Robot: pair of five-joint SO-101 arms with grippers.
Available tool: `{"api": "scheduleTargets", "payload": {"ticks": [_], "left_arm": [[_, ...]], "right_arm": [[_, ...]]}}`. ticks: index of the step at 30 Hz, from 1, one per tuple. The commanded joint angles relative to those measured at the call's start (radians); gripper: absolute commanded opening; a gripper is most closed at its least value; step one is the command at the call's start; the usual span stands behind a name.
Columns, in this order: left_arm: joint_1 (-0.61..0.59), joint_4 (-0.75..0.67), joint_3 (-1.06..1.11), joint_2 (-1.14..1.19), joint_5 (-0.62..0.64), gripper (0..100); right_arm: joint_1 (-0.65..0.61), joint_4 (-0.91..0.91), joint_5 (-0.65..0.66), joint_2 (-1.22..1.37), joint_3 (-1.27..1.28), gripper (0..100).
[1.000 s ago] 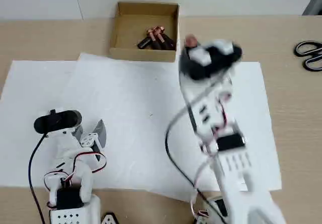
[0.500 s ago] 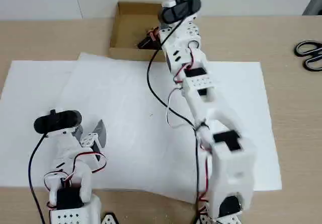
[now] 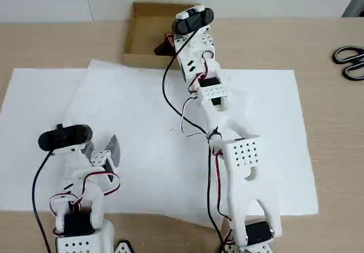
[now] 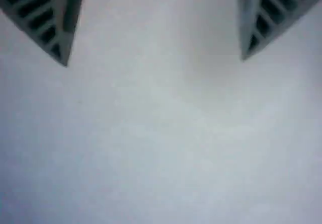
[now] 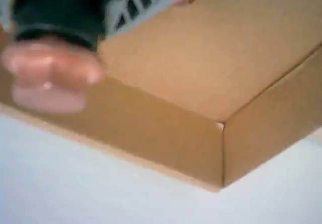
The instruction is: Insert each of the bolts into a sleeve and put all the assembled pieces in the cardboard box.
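Right wrist view: one bolt (image 5: 48, 78) in pincer (image 5: 95, 17), one cardboard box (image 5: 201, 68).

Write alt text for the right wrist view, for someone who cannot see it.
The right gripper holds an assembled piece, a dark sleeve with a pinkish bolt head, close before a corner of the cardboard box. The box's floor shows beyond its wall; a white surface lies behind it.
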Motion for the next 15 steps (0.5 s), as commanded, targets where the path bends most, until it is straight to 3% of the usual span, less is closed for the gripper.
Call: {"api": "scheduleTargets", "payload": {"ticks": [1, 4, 8, 15], "left_arm": [[-0.005, 0.005, -0.018, -0.015, 0.006, 21], [-0.005, 0.005, -0.018, -0.015, 0.006, 21], [-0.005, 0.005, -0.018, -0.015, 0.006, 21], [-0.005, 0.005, -0.018, -0.015, 0.006, 21]], "right_arm": [[-0.016, -0.019, 0.008, -0.005, -0.092, 12.2], [-0.016, -0.019, 0.011, -0.016, -0.097, 18.2], [-0.016, -0.008, 0.012, -0.059, -0.097, 18.4], [-0.010, 0.185, 0.054, -0.217, -0.097, 18.4]]}}
